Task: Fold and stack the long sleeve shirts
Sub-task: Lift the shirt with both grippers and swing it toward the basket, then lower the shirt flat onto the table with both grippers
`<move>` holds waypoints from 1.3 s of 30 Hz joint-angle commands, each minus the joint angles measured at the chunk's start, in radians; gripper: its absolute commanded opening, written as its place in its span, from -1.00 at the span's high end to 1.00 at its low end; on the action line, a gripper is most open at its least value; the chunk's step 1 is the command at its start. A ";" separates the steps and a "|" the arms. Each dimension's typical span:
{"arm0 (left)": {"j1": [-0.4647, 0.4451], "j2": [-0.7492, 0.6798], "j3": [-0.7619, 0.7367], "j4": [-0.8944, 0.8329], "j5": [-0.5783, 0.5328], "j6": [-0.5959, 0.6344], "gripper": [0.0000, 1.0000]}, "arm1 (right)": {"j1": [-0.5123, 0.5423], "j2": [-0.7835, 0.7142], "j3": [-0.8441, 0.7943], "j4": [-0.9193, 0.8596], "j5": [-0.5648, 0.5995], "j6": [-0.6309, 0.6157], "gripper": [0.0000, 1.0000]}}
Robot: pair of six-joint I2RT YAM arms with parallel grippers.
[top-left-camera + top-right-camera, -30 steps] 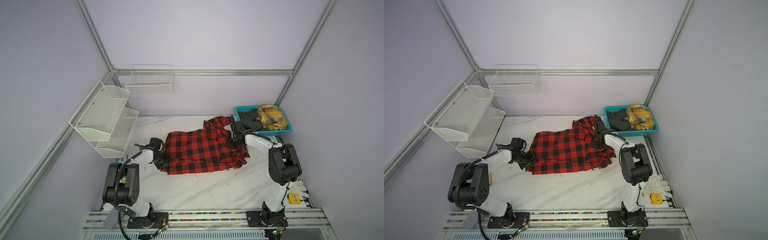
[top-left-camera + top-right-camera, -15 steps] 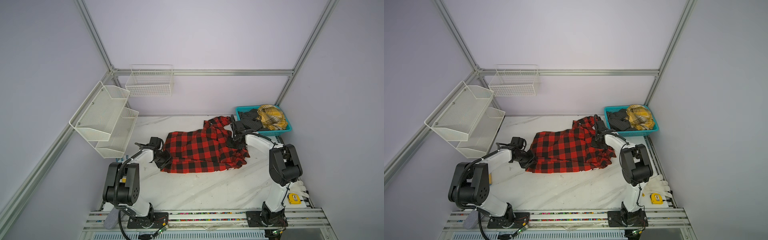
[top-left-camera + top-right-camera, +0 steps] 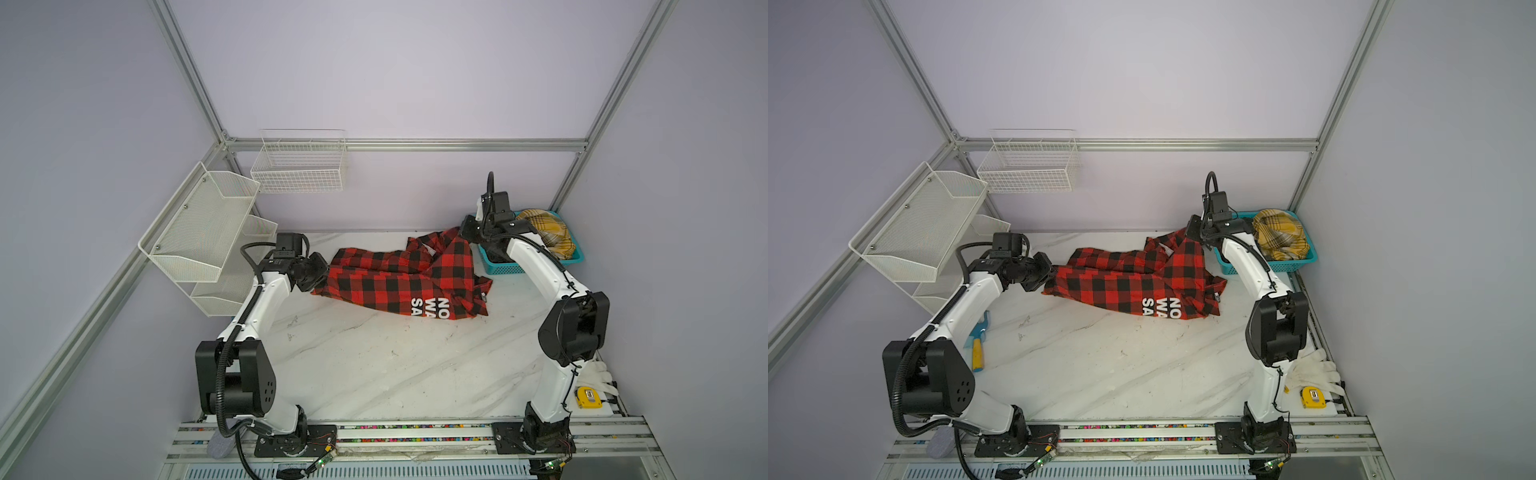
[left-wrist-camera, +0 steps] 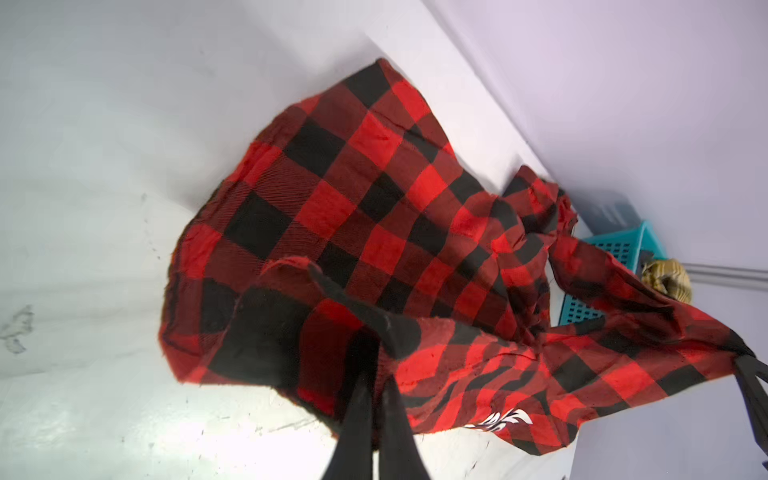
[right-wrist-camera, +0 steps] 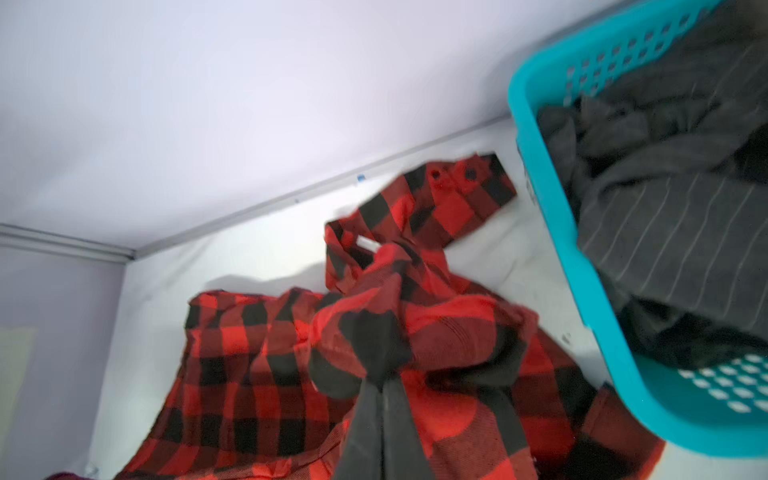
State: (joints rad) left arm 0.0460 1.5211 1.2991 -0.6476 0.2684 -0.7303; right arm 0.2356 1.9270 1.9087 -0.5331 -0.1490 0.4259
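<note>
The red-and-black check shirt (image 3: 399, 278) (image 3: 1129, 282) hangs stretched between my two grippers above the marble table, its lower edge with white letters (image 3: 430, 309) resting on the tabletop. My left gripper (image 3: 322, 275) (image 4: 376, 374) is shut on the shirt's left edge. Beside the basket, my right gripper (image 3: 464, 233) (image 5: 382, 380) is shut on bunched cloth near the collar. A mustard-yellow plaid shirt (image 3: 548, 232) (image 3: 1281, 235) and a dark grey striped one (image 5: 665, 216) lie in the teal basket (image 3: 505, 270) at the back right.
White mesh shelves (image 3: 199, 232) and a wire basket (image 3: 299, 170) hang on the left and back walls. A yellow tape measure (image 3: 588, 397) and a white glove (image 3: 598, 372) lie at the front right. A blue-and-yellow tool (image 3: 978, 345) lies by the left arm.
The left gripper has shut on the shirt's left edge. Both arms have risen, lifting the shirt off the table and pulling it taut; the white letters now show.
</note>
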 commanded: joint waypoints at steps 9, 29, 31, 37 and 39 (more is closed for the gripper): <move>0.061 -0.336 -0.357 -0.017 0.014 -0.041 1.00 | -0.009 -0.293 -0.141 -0.002 -0.008 0.028 1.00; 0.060 -0.349 -0.534 -0.216 -0.088 0.001 1.00 | -0.004 -1.146 -1.118 -0.185 -0.083 0.179 1.00; 0.056 -0.333 -0.538 -0.217 -0.076 0.008 1.00 | -0.004 -1.096 -1.096 -0.152 -0.086 0.161 1.00; 0.052 -0.307 -0.470 -0.134 0.002 0.014 1.00 | -0.002 -0.871 -0.885 -0.029 0.018 0.124 1.00; 0.052 -0.292 -0.401 -0.120 -0.011 0.020 1.00 | -0.002 -0.784 -0.816 0.007 0.040 0.109 1.00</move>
State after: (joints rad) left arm 0.1017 1.2282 0.7372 -0.8265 0.2352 -0.7376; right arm 0.2302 1.0763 1.0126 -0.6201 -0.1780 0.5629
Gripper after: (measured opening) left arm 0.048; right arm 0.045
